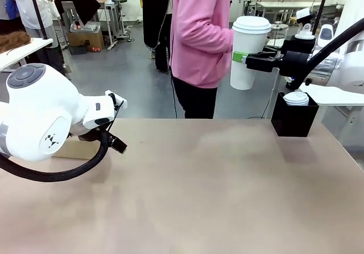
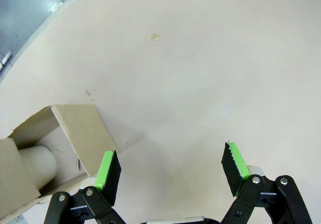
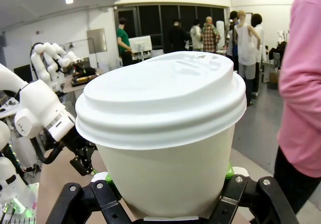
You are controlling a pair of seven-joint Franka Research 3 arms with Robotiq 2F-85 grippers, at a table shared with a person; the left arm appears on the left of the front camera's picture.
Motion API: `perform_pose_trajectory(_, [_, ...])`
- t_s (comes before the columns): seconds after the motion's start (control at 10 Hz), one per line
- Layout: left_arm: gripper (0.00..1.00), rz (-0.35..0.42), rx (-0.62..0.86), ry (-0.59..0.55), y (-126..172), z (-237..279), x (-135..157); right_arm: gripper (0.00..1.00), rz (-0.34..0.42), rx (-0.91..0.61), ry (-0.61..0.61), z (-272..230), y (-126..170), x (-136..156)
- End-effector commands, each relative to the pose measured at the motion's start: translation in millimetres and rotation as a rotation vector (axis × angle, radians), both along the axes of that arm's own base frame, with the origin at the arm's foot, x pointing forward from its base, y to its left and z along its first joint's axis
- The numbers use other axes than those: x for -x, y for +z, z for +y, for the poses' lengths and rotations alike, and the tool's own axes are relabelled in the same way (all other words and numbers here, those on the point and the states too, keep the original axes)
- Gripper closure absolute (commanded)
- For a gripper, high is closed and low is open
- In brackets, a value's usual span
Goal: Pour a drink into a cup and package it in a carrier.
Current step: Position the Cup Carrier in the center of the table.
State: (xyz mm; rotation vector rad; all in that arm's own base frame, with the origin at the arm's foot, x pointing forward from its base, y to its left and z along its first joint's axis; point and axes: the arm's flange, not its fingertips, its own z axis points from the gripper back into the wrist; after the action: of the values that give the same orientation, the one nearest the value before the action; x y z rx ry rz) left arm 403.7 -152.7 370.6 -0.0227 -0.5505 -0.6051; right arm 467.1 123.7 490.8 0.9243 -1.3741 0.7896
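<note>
My right gripper is shut on the cup, a tall white paper cup with a white lid, and holds it upright in the air past the table's far right edge. The right wrist view shows the cup close up between the fingers of that gripper. The drink is hidden. At the table's left, the brown cardboard carrier sits partly behind my left arm. My left gripper hangs open over bare table, just right of the carrier, which has a pale cylinder inside.
A black box with loose white lids on top stands at the table's far right corner. A person in a pink top stands at the far edge, close to the held cup. A small spot marks the tabletop.
</note>
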Motion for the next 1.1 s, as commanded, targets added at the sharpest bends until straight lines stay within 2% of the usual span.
perform_pose_trajectory(0.0, [0.00, 0.001, 0.002, 0.001, 0, 1, 0, 0.20, -0.004, 0.006, -0.011, 2, 1, 0])
perform_pose_trajectory(0.1, [0.00, 0.000, 0.000, 0.000, 0, 0, 0, 0.20, -0.004, 0.006, -0.011, 2, 1, 0])
perform_pose_trajectory(0.3, [0.00, 0.005, -0.037, 0.034, 32, -9, 5, 0.20, -0.004, 0.006, -0.011, 2, 1, 0])
perform_pose_trajectory(0.4, [0.00, 0.031, -0.019, 0.059, 54, -12, 8, 0.20, -0.004, 0.006, -0.011, 2, 1, 0])
perform_pose_trajectory(0.6, [0.00, 0.009, 0.000, 0.093, 105, -15, 19, 0.20, -0.004, 0.006, -0.011, 2, 1, 0])
perform_pose_trajectory(0.7, [0.00, 0.007, 0.009, 0.122, 143, -8, 22, 0.20, -0.004, 0.006, -0.011, 2, 1, 0])
perform_pose_trajectory(0.8, [0.00, -0.001, 0.011, 0.163, 170, 1, 17, 0.20, -0.004, 0.006, -0.011, 2, 1, 0])
perform_pose_trajectory(1.0, [0.00, 0.017, 0.042, 0.253, 202, 31, -9, 0.20, -0.004, 0.006, -0.011, 2, 1, 0])
